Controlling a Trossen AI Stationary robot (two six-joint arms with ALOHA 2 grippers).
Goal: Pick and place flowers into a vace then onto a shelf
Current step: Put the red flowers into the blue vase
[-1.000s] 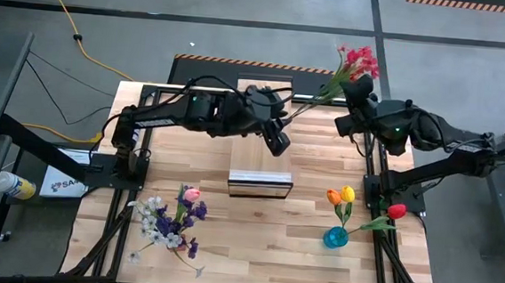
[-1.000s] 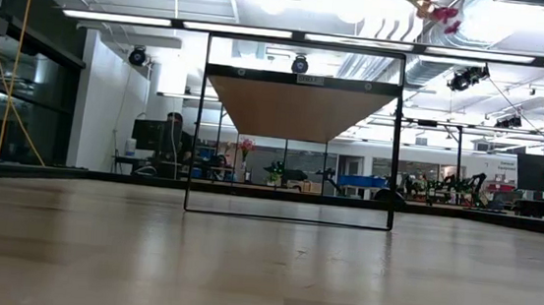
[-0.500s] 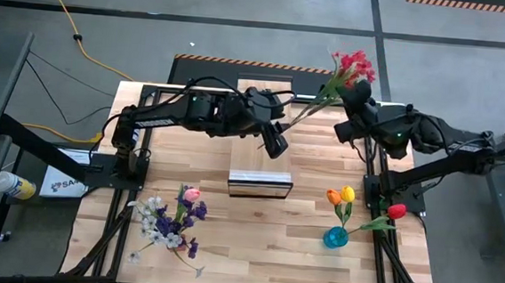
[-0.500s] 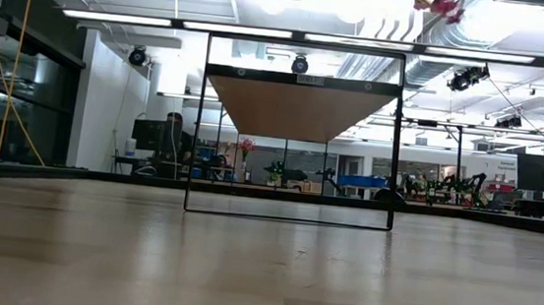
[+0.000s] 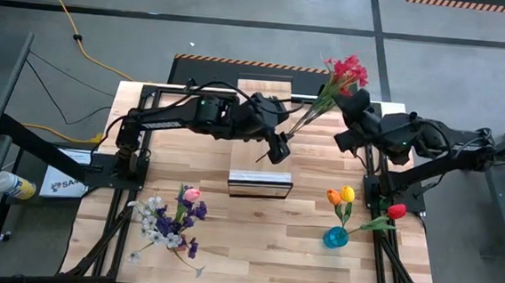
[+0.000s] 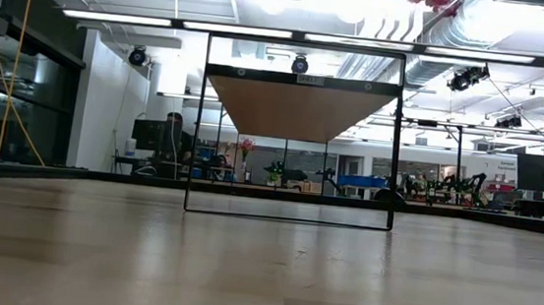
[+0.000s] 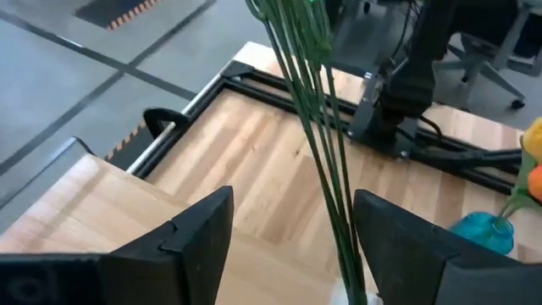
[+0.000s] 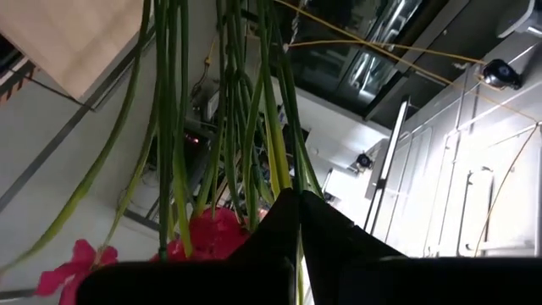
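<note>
- Spreading wider than a second ago, left gripper (image 5: 279, 150) fingers (image 7: 196, 233) are straddling green stems above the shelf (image 5: 259, 183).
- Right gripper (image 5: 349, 104), far right, is clamping the red spray (image 5: 345, 72) aloft.

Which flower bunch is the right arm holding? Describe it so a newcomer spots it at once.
Start at the slatted wooden table in the high view and go to its far right corner. There the right gripper is shut on the red spray, raised off the table with green stems slanting toward the left gripper. Unlike the tulips in the blue vase, it is held aloft.
</note>
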